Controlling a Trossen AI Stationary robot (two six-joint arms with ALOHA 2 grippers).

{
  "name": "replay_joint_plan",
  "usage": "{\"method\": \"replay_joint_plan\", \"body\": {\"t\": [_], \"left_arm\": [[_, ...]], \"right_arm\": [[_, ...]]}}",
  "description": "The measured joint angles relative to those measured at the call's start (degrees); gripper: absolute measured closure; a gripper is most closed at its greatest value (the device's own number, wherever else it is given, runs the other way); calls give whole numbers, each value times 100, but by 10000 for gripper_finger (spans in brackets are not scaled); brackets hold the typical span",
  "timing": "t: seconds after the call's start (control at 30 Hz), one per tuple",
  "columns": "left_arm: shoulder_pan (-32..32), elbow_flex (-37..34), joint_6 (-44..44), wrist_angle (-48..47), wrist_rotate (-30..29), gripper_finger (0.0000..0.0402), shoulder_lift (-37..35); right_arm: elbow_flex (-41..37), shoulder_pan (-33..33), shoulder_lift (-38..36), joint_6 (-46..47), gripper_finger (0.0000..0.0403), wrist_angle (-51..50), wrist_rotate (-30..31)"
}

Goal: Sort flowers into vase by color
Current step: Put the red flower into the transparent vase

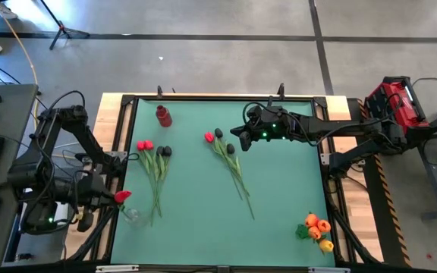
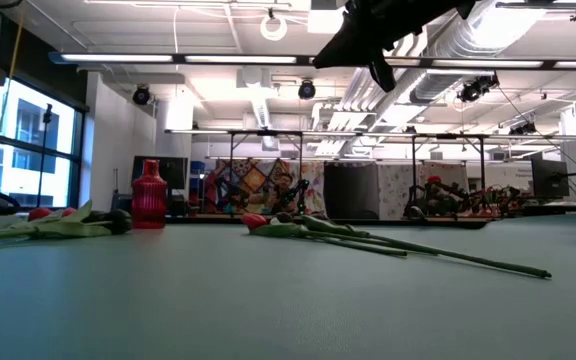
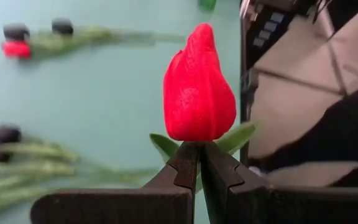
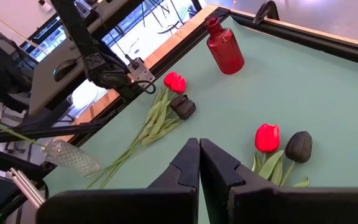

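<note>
Flowers are seen spread over the green table (image 1: 279,220), largest item first. Left arm sits at about 9 o'clock off the table edge; right arm reaches in from 3 o'clock toward the middle.

Three groups are noted in the high view: a bunch of red and black tulips (image 1: 156,171) at roughly 9 o'clock, a second red-and-black bunch (image 1: 230,163) near the centre, and an orange-yellow cluster (image 1: 315,230) at 5 o'clock. A red bottle vase (image 1: 163,115) stands at 11 o'clock; a clear glass vase (image 1: 133,216) lies or stands at 7 o'clock by the edge (which, cannot be told).

Left gripper (image 3: 199,163): jaws are clamped on the stem of a single red tulip (image 3: 199,87), just under its head, held at the table's 8 o'clock edge close to the clear vase. Right gripper (image 4: 199,163): fingers are pressed together on nothing, hovering raised above the centre bunch.

Step in hand, as judged: one red flower is being carried for placement, its stem already in the mouth of the clear vase. Next move would call for the left gripper to open and let go of the stem; the narrow neck leaves little margin.
</note>
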Motion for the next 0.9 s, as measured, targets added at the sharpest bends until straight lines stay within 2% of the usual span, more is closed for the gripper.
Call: {"method": "replay_joint_plan", "body": {"t": [0.13, 0.7, 0.8, 0.9], "left_arm": [[-2, -213, -248, 14, 443, 398, 2], [90, -163, -387, 16, 396, 329, -264], [87, -60, -400, 15, 527, 324, -462], [87, 69, -440, 15, 592, 323, -665]], "right_arm": [[0, 0, 0, 106, 402, 0, -3], [2, 286, 0, 397, 402, -57, -9], [9, 386, 0, 502, 402, -302, -36], [9, 455, 45, 875, 402, -967, 23]]}}
